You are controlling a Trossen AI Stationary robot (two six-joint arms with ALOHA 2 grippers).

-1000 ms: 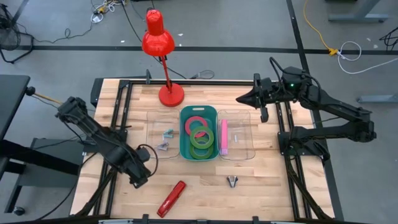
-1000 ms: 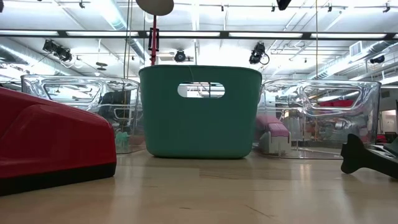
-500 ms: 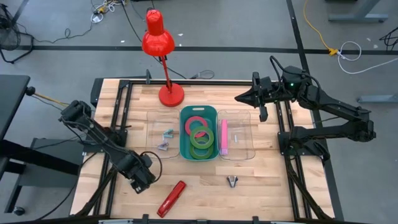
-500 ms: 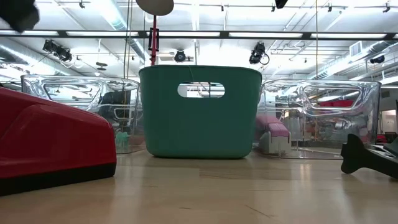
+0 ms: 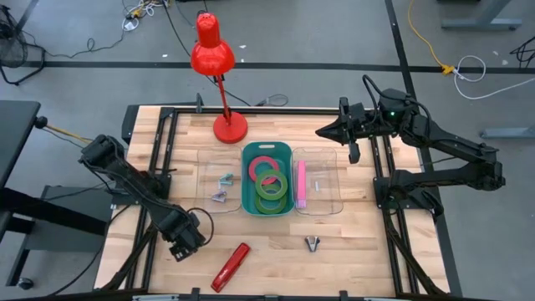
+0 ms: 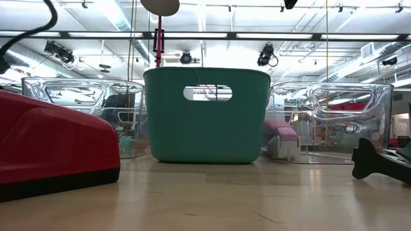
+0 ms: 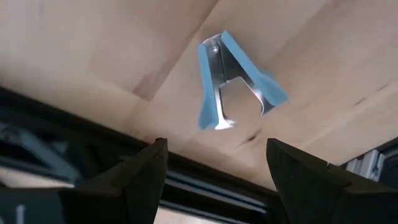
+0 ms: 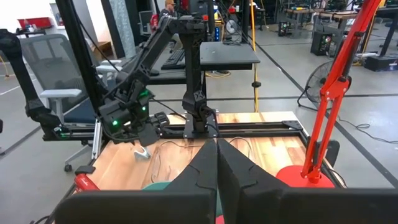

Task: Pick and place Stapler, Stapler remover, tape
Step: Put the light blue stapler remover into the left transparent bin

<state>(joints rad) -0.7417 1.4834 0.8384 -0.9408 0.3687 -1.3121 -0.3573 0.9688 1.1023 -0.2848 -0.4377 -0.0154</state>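
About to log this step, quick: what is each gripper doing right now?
Left gripper: open, holding nothing, hovering over the blue staple remover on the table.
Right gripper: shut, empty, waiting above the table's far right side.

My left arm (image 5: pixel 134 188), left side of the overhead frame: matte black jointed links, a thin black cable looping beside the wrist. Left gripper (image 7: pixel 214 168), bottom edge of the wrist frame: two flat dark fingers (image 7: pixel 140 177), angular, tapering to blunt tips.

My right arm (image 5: pixel 435 142), upper right of the overhead frame: same black links, thicker housings, a small green light on the wrist block. Right gripper (image 8: pixel 217 168), lower centre of the wrist frame: dark faceted fingers (image 8: pixel 202 171), meeting along one thin vertical seam.
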